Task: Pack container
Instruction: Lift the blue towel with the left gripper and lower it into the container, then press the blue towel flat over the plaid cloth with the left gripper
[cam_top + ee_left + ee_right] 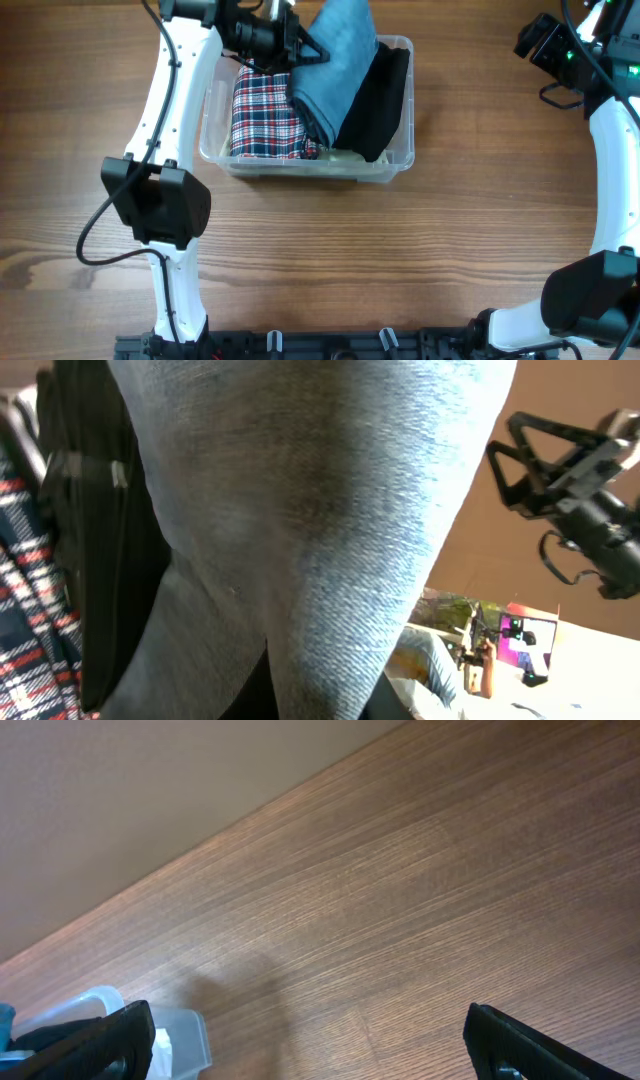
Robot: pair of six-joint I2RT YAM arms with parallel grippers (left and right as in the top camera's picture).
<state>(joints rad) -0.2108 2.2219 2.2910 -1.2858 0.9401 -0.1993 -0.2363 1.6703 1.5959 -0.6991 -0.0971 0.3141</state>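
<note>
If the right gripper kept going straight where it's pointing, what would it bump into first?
Most likely the brown wooden table; bare wood fills the view ahead of the open right gripper. The clear rectangular plastic container lies off to one side.

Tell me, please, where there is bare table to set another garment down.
The table is bare in front of the container and between it and the right gripper. It is crowded inside the container, which is full of clothes, and at the middle of its far edge, where the left gripper meets the denim.
</note>
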